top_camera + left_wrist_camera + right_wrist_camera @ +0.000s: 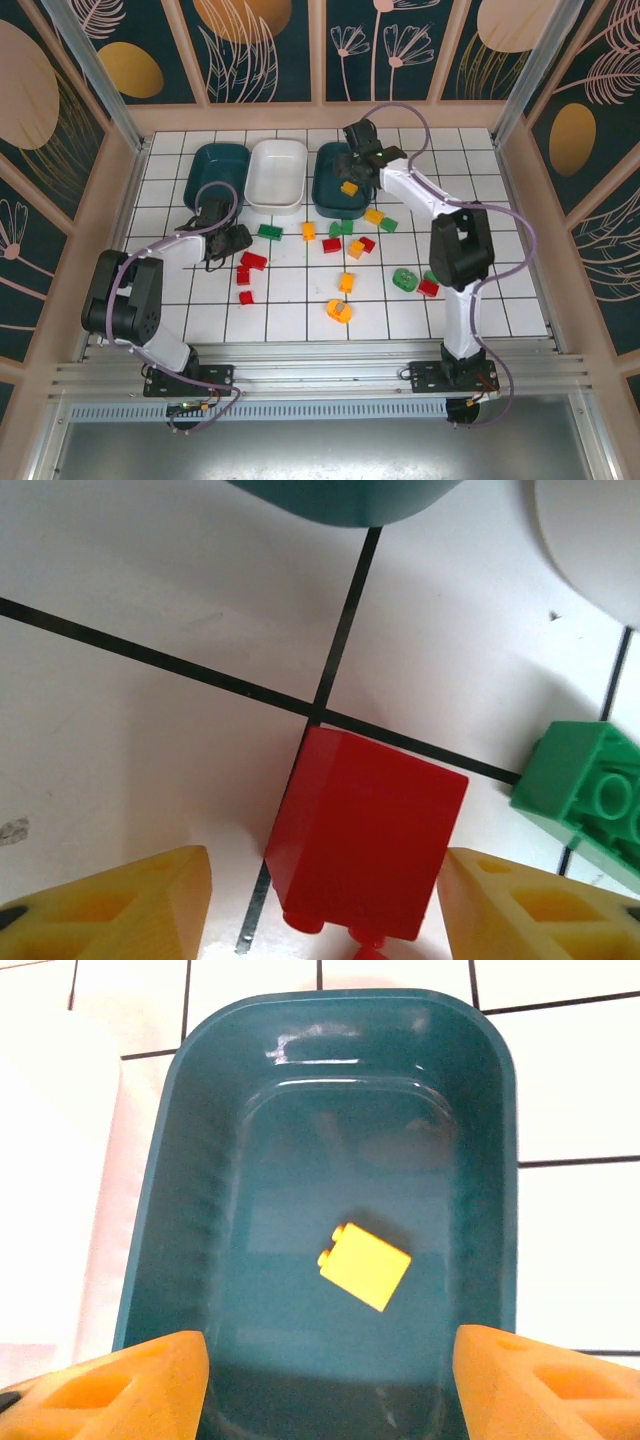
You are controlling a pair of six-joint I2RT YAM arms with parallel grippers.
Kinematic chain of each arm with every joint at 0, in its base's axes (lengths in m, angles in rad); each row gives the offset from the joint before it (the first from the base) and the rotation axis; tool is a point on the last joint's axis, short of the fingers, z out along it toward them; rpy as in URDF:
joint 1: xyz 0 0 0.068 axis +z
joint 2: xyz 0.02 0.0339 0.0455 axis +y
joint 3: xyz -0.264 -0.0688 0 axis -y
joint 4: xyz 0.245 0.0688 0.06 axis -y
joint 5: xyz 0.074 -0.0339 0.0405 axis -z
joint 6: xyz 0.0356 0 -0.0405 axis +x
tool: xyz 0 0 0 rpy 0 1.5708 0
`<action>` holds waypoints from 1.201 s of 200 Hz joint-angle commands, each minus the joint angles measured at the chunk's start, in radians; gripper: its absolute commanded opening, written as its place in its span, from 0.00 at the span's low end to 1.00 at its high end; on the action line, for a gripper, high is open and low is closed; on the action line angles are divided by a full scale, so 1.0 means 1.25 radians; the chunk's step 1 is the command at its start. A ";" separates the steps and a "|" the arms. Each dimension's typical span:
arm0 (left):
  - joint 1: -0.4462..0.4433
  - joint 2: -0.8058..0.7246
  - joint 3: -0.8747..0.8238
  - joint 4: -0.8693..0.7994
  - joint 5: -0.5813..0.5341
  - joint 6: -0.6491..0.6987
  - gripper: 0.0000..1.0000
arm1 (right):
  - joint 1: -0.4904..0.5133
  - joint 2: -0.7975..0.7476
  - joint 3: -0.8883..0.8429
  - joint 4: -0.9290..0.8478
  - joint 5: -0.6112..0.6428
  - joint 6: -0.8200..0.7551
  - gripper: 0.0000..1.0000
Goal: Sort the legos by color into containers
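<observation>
Here the right end effector (330,1390) gapes empty above a yellow brick (365,1266) in the teal tub (160,1210), the left end effector (325,910) wide astride a red brick (365,835).

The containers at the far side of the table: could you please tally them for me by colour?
Dark teal containers: 2
White container: 1
Total: 3

1 lego (365,1266) lies in rightmost container (326,185) (of 3).
</observation>
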 commanded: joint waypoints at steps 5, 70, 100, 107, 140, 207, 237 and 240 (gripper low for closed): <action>-0.005 0.038 0.020 0.011 -0.012 0.021 0.57 | 0.001 -0.101 -0.110 0.053 -0.022 0.023 0.66; -0.005 0.080 0.077 0.010 -0.025 0.030 0.44 | 0.005 -0.219 -0.287 0.087 -0.034 0.030 0.65; -0.009 0.071 0.076 -0.001 -0.025 0.033 0.29 | 0.005 -0.253 -0.336 0.098 -0.039 0.028 0.64; -0.013 0.061 0.074 -0.005 -0.029 0.033 0.28 | 0.005 -0.261 -0.345 0.101 -0.039 0.026 0.64; -0.022 0.003 0.066 -0.029 -0.033 0.033 0.22 | 0.005 -0.278 -0.376 0.114 -0.042 0.023 0.63; -0.091 -0.062 0.205 -0.093 0.021 0.026 0.15 | 0.000 -0.311 -0.410 0.132 -0.042 0.014 0.62; -0.092 0.054 0.351 -0.084 0.074 0.035 0.15 | -0.010 -0.327 -0.446 0.123 -0.026 0.023 0.61; -0.093 0.069 0.365 -0.085 0.077 0.036 0.14 | -0.011 -0.331 -0.451 0.123 -0.025 0.025 0.61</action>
